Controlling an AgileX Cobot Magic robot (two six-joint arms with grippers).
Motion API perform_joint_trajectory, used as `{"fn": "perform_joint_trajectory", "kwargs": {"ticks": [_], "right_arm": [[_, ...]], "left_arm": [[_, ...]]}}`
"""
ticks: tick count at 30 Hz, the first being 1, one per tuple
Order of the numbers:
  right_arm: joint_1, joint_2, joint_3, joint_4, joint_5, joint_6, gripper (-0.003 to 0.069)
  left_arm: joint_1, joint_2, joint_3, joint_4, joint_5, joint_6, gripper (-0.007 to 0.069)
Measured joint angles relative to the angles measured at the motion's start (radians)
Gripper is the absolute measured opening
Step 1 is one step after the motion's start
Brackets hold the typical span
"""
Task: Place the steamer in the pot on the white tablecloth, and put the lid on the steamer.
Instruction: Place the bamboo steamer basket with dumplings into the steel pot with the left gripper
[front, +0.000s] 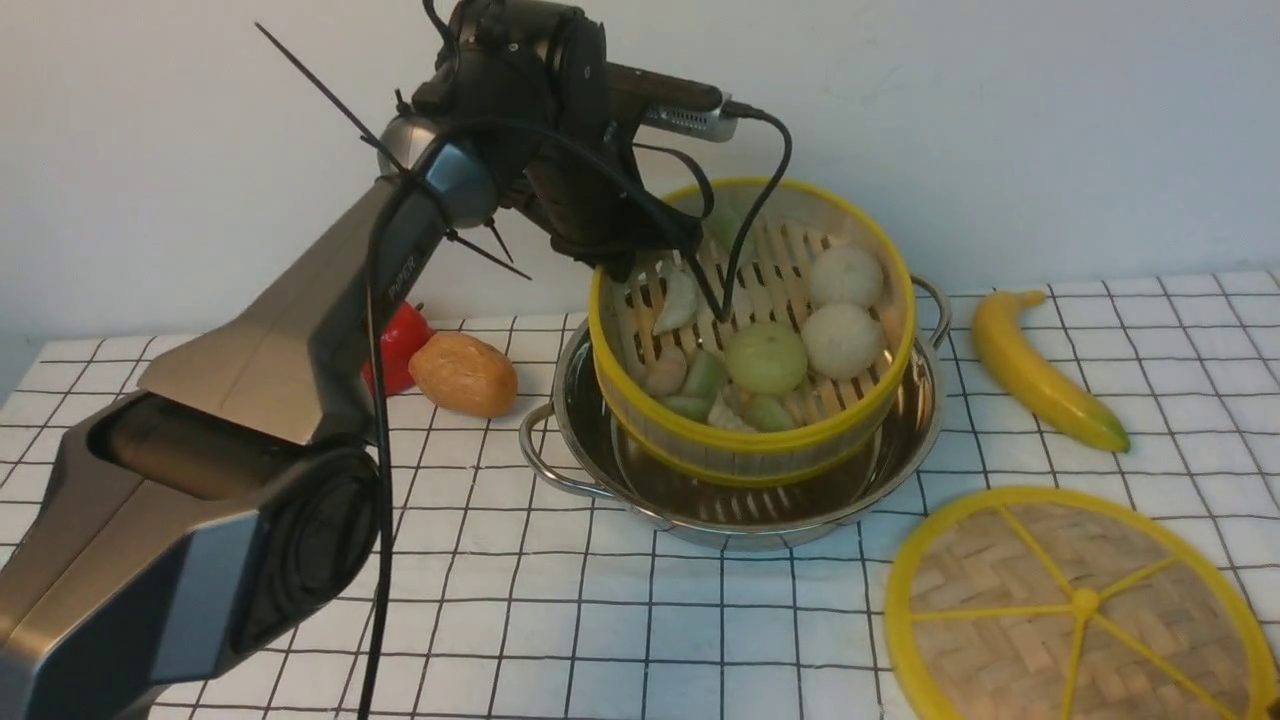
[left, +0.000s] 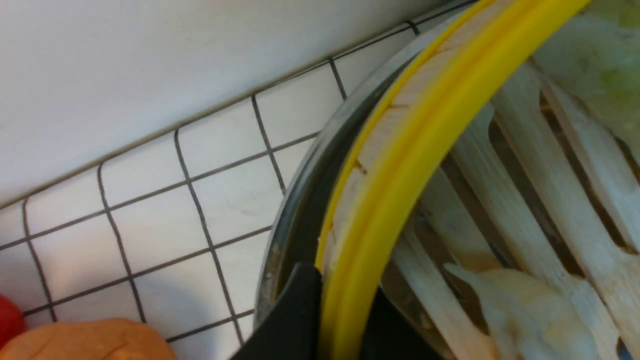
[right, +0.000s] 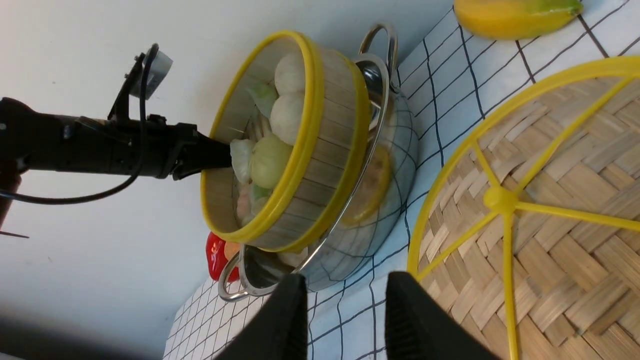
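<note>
Steamer (front: 745, 425) sits tilted in the pot (front: 800, 500), near edge down inside it and far edge lifted above the pot's rim. My left gripper (left: 340, 325) is pinched tight on the yellow rim at the pot's far-left side, one finger inside the basket, one outside. Pot's on the white tablecloth (front: 600, 620). Lid (front: 1075, 605) lies flat on the cloth, front-right of the pot, not touching it. My right gripper (right: 345, 320) hangs nearer than pot and lid, jaws partway apart, nothing in them.
</note>
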Motion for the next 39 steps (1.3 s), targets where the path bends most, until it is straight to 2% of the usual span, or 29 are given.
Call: {"fn": "perform_joint_trajectory", "kwargs": {"ticks": [31,39], "right_arm": [[0.0,0.0,0.0,0.003,0.012,0.0,0.024],[0.0,0.0,0.0,0.003,0.012,0.0,0.024]], "left_arm": [[0.0,0.091,-0.001,-0.004,-0.001,-0.017,0.0029],[0.0,0.09,-0.005,0.0,-0.004,-0.028,0.0111]]}}
